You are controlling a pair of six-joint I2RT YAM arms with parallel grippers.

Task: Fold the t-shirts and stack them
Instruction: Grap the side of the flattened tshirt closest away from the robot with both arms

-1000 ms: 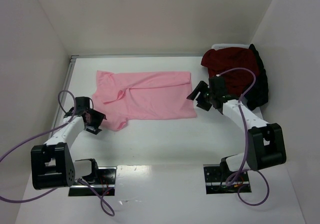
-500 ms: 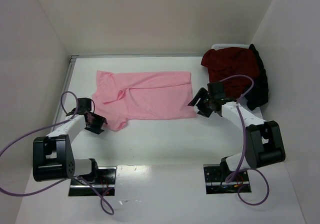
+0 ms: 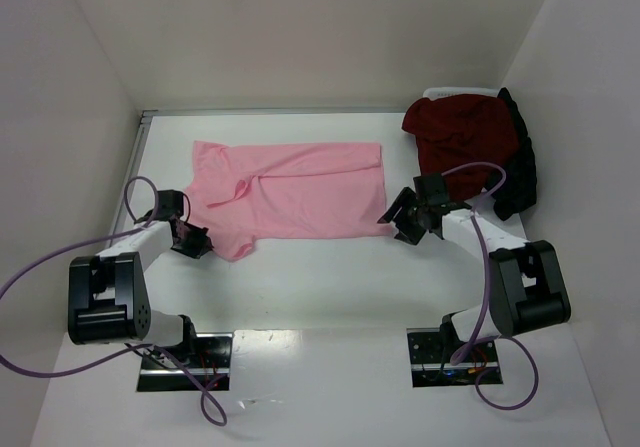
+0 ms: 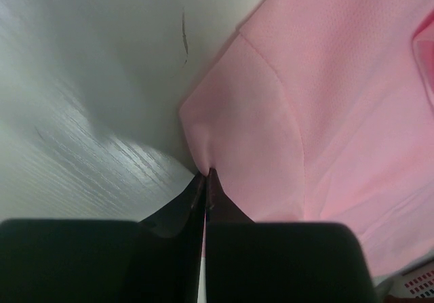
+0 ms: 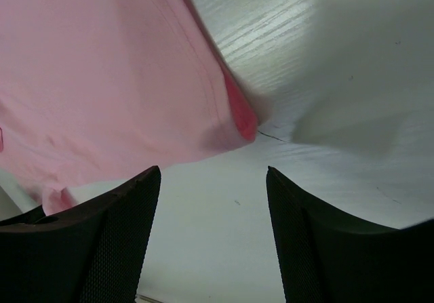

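Observation:
A light pink t-shirt (image 3: 290, 192) lies spread flat on the white table, neck to the left. My left gripper (image 3: 195, 239) sits at its near-left sleeve and is shut on the sleeve's edge; in the left wrist view the black fingertips (image 4: 211, 181) pinch a small peak of pink cloth (image 4: 271, 113). My right gripper (image 3: 398, 217) stands open at the shirt's near-right hem corner. In the right wrist view that corner (image 5: 241, 123) lies just ahead of the gripper (image 5: 213, 174), with only bare table between its fingers. A dark red t-shirt (image 3: 462, 137) and a black one (image 3: 522, 172) are heaped at the back right.
White walls close in the table on the left, back and right. A white container rim (image 3: 460, 92) shows behind the dark heap. Purple cables loop from both arms (image 3: 40, 267). Two arm bases (image 3: 185, 352) stand at the near edge.
My left gripper has closed on the pink sleeve edge after lowering slightly. My right gripper has dropped toward the near-right hem corner, staying open.

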